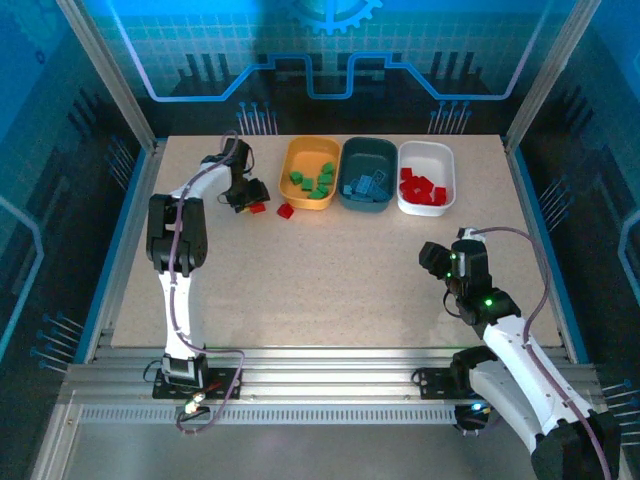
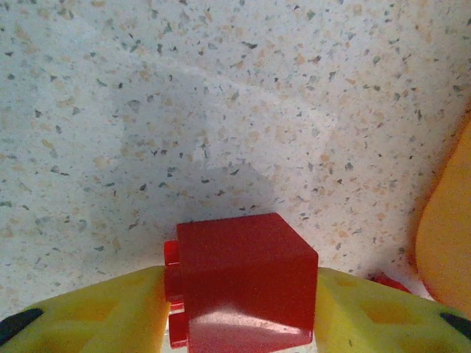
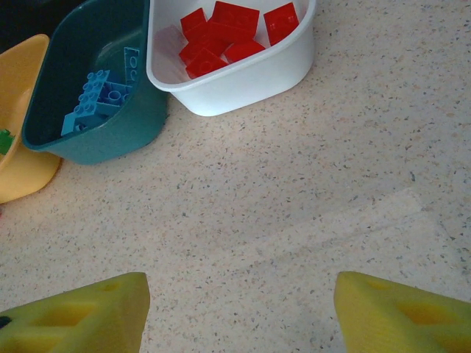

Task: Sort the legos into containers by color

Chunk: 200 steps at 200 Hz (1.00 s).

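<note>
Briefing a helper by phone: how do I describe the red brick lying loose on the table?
Find the orange-yellow bin, leftmost of three at the table's far edge. Just off its near-left corner lies a red brick. Its twin further left sits between the left claw's fingers; this one lies free.

Robot lab cell: aluminium frame [image 1: 106, 70], printed tech backdrop [image 1: 330, 50].

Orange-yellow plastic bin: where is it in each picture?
Top external: orange-yellow rounded plastic bin at the back, leftmost of three bins.
Left wrist: a slice of it at the right edge.
Right wrist: part of it at the left edge, beside the dark teal bin.
Shared landmark: the speckled tabletop.
</note>
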{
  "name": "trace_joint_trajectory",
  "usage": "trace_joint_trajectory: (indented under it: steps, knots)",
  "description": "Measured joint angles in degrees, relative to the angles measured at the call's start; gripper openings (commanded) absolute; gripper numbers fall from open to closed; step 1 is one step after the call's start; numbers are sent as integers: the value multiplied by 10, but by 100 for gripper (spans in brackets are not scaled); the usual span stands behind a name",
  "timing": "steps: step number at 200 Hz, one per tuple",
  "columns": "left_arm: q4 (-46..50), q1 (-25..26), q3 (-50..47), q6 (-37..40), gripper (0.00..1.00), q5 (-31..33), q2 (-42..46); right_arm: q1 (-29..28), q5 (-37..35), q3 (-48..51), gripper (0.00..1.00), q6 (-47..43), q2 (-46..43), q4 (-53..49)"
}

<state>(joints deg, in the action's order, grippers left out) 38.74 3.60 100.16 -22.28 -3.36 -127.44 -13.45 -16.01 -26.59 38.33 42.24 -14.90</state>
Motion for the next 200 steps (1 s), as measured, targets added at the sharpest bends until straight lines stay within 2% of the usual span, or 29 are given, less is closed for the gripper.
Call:
trace_joint_trajectory:
  steps: [18,37,80,120,142,172,200]
  knots:
    - [7,0,6,0,56,1,-6,0,0,0,69,0,0,0]
    - [16,0,11,2,54,1,-16,0,0,0,69,0,-1,0]
    - [22,0,19,3,34,3,-19,0,0,0,69,0,-11,0]
    - [17,10,-7,4,30,8,3,0,0,0,68,0,-11,0]
    - [17,37,-51,14,29,19,54,0,0,0,68,0,-11,0]
    - [2,94,-118,14,30,27,171,0,-1,0,68,0,-11,0]
    - [-5,153,-113,11,31,31,237,0,-3,0,68,0,-14,0]
